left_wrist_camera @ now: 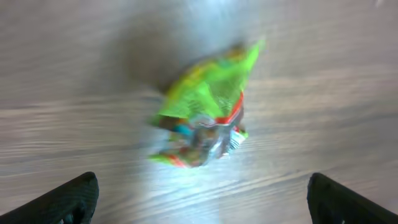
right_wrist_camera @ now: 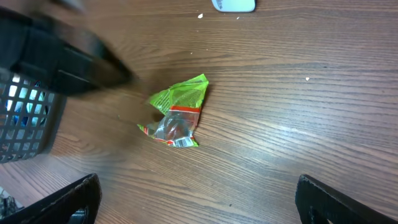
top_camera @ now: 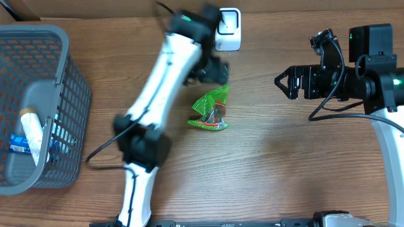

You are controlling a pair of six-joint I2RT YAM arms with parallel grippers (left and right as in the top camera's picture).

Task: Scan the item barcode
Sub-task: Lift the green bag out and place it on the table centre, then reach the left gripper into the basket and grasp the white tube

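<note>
The item, a crumpled green and clear snack packet [top_camera: 211, 111], lies on the wooden table near the middle. It shows blurred in the left wrist view [left_wrist_camera: 205, 112] and sharp in the right wrist view [right_wrist_camera: 176, 112]. My left gripper [top_camera: 216, 72] hovers just behind the packet, open [left_wrist_camera: 202, 190], with nothing between its fingers. A white barcode scanner [top_camera: 228, 29] stands at the back edge of the table [right_wrist_camera: 233, 5]. Off to the right, my right gripper [top_camera: 283, 82] is open and empty [right_wrist_camera: 198, 190], pointing toward the packet.
A grey mesh basket [top_camera: 38, 31] stands at the left and holds a white tube [top_camera: 31, 129] and a blue packet. Its corner shows in the right wrist view [right_wrist_camera: 25, 124]. The left arm [top_camera: 161, 82] stretches diagonally across the table.
</note>
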